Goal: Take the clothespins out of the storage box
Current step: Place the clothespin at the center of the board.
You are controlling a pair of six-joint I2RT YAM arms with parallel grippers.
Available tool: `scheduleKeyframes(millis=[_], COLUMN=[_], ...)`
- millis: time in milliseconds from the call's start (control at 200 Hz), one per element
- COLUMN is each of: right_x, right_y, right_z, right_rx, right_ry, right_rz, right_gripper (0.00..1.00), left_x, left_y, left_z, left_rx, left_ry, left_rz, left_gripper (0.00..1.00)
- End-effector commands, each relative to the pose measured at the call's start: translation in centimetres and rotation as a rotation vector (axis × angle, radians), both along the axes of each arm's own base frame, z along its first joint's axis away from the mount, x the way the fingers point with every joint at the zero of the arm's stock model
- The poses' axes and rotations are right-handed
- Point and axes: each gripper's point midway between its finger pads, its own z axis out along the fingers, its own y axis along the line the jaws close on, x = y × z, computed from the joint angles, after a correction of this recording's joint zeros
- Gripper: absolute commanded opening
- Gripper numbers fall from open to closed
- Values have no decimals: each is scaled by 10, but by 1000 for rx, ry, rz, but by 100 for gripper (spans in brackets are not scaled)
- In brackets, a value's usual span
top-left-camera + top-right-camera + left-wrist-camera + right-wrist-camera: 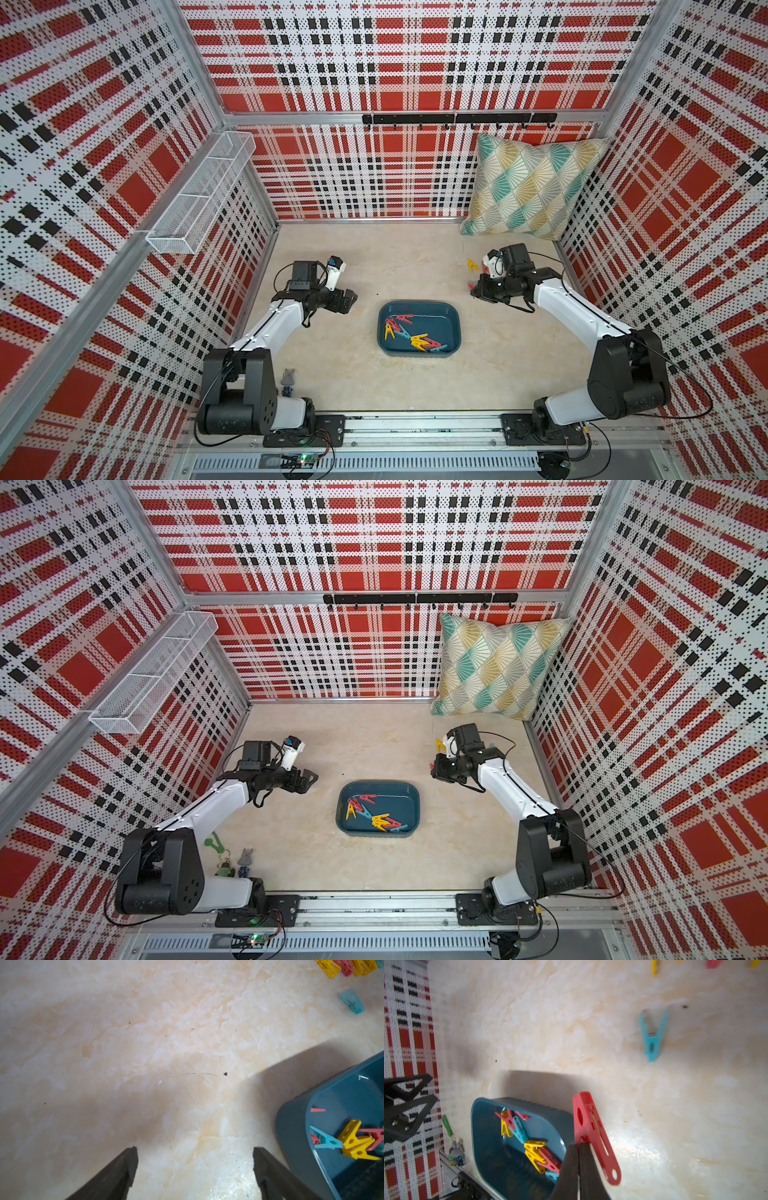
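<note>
The right end effector is pinched tight on a red clothespin. It grips the peg at one edge, about midway along its length, so the peg juts out slanted to one side. In both top views it hangs over the table, well apart from the storage box and near a yellow clothespin that already lies out. A light blue clothespin also lies on the table. The left end effector stands wide and empty above bare table near the box. The remaining clothespins, a tangle of yellow, red and blue, lie in the box, mostly along the side nearer the robot bases.

Judging from this, the step in hand is setting the red peg down. To do it well, bring it low over a bare patch before the fingers part, since the off-centre hold would likely let it swing or bounce if dropped from height. Keep clear of the pegs already out so none gets knocked. The next pick probably wants a peg at the tangle's edge, not one buried in it
</note>
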Motion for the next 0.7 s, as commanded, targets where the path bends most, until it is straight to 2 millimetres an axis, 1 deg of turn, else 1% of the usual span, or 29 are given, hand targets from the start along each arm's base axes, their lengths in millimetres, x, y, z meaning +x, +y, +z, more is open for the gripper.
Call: scheduleKeyframes(millis=[0, 90, 210, 441, 691], right_x=[12, 19, 27, 42, 62], right_y=[-18, -33, -44, -50, -54], right_z=[1, -11, -28, -51, -66], right_rx=[74, 101, 103, 138, 140], right_ry=[-26, -7, 15, 49, 59], right_rz=[-85, -160, -216, -270, -313], right_gripper=[0, 0, 0, 0, 0], left_x=[2, 2, 1, 1, 1], left_y=[2, 2, 2, 2, 2], left_z=[4, 4, 5, 5, 6], left_rx=[-6, -6, -6, -8, -9], left_ry=[-20, -20, -21, -23, -24], left_rz=[3, 3, 4, 4, 3], left_gripper=[92, 92, 92, 92, 92])
